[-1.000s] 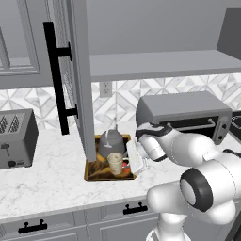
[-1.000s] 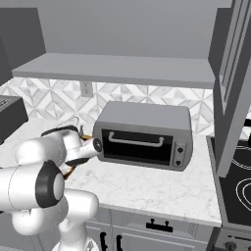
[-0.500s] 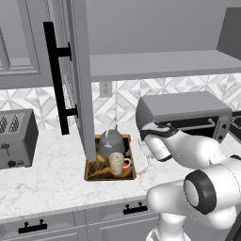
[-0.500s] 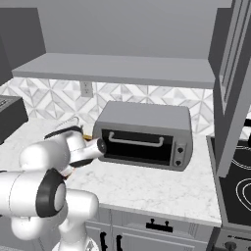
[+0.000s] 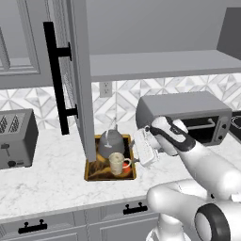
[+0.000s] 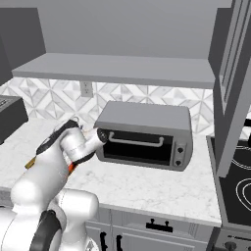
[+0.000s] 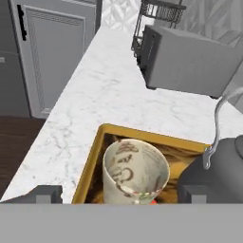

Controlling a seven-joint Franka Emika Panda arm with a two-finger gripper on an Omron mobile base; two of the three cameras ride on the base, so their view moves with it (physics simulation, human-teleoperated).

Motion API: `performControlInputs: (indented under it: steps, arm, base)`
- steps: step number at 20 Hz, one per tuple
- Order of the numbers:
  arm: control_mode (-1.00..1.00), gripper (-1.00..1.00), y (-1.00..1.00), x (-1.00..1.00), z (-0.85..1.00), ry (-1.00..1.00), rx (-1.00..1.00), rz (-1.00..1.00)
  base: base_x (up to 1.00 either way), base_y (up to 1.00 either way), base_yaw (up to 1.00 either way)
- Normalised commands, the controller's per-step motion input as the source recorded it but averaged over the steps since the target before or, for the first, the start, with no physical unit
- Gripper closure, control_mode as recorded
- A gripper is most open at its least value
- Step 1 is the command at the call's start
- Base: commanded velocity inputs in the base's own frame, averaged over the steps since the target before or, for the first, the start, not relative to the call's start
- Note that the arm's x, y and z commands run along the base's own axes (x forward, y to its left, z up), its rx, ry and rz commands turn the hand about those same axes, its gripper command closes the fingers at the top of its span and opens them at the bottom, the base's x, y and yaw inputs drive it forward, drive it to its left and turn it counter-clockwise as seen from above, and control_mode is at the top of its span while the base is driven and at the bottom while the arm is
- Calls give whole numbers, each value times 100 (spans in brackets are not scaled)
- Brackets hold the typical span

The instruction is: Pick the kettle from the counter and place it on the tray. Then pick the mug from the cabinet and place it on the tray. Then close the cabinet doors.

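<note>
In the left base view, the tray (image 5: 93,175) is lying on the white marble worktop (image 5: 47,179), just right of the open cabinet door (image 5: 75,80) with its long black bar handle (image 5: 57,77). The kettle (image 5: 111,142) is sitting in the rear part of the tray, and the mug (image 5: 116,163) is standing upright in front of it, near the tray's front rim, its handle pointing right. The gripper (image 5: 143,149) is hanging just right of the tray at about mug height, apart from the mug. A toaster (image 5: 16,139) is standing at the left end of the worktop and a large grey toaster oven (image 5: 186,115) is standing behind the arm. In the right base view, the toaster oven (image 6: 144,133) is sitting on the worktop (image 6: 147,184) beneath the grey cabinet (image 6: 115,66) shelf, and the arm's wrist is crossing in front of the oven's left end. In the hand view, the mug (image 7: 135,173) is standing between the two dark finger tips (image 7: 45,193), which are spread wide on either side of it without touching it; the gripper (image 7: 118,195) is standing apart and is clamping nothing. The kettle (image 7: 216,173) is resting just beside the mug inside the yellow rim of the tray (image 7: 95,152), its wire handle rising above it.
</note>
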Motion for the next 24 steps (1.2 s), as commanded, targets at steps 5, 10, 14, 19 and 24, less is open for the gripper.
performControlInputs:
  steps: [5,10,14,19,24]
  arm:
    - [-100,-100,0,-47,74,-1,3,0]
    - [-100,-100,1,-57,61,-29,0,0]
    - [-100,-100,2,-51,67,-26,0,12]
    - [-100,-100,7,-53,62,-26,0,22]
    - [-100,-100,1,-39,60,-1,0,15]
  base:
    - [0,0,0]
    - [0,0,0]
    - [0,0,0]
    - [0,0,0]
    - [0,0,0]
